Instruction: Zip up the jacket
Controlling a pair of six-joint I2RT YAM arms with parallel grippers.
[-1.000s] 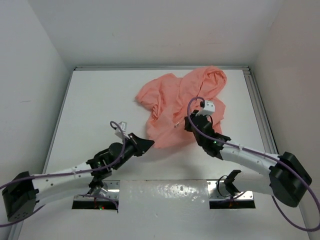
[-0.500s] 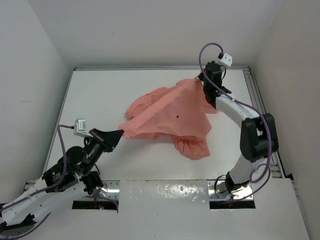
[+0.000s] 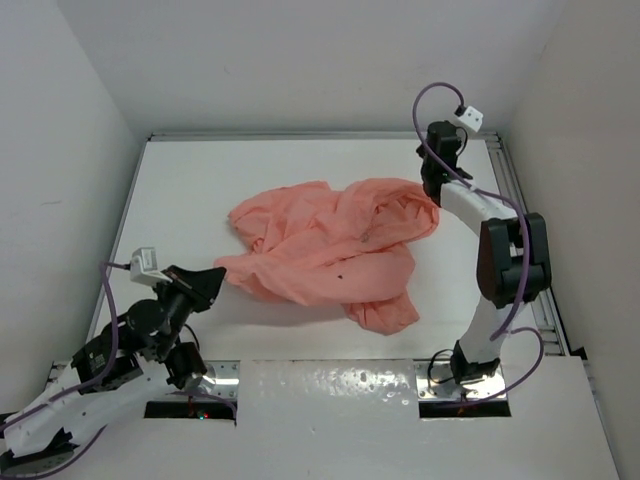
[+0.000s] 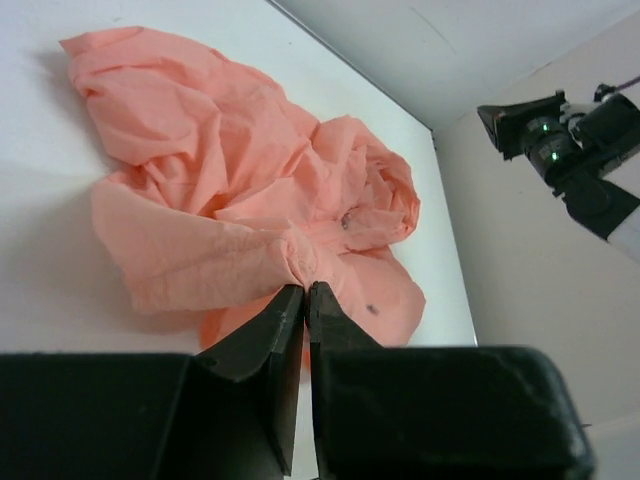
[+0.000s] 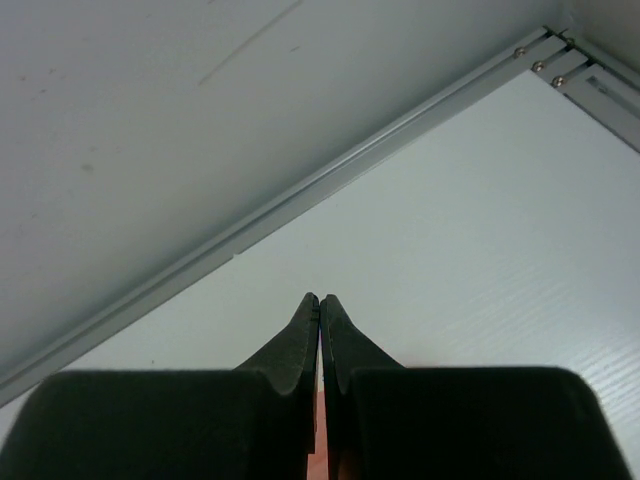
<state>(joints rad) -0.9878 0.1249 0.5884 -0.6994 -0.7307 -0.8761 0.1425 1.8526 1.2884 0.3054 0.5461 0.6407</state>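
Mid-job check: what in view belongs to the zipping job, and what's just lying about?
Job: jacket; left tool, shut on its fabric; right tool, shut and empty.
Just there: table; edge rail. No other loose items visible.

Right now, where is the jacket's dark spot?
Top view: the dark spot lies on the jacket's near half, close to its middle.

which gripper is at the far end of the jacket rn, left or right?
The right gripper, shut at the far right edge of the jacket. The left gripper pinches its near left corner instead.
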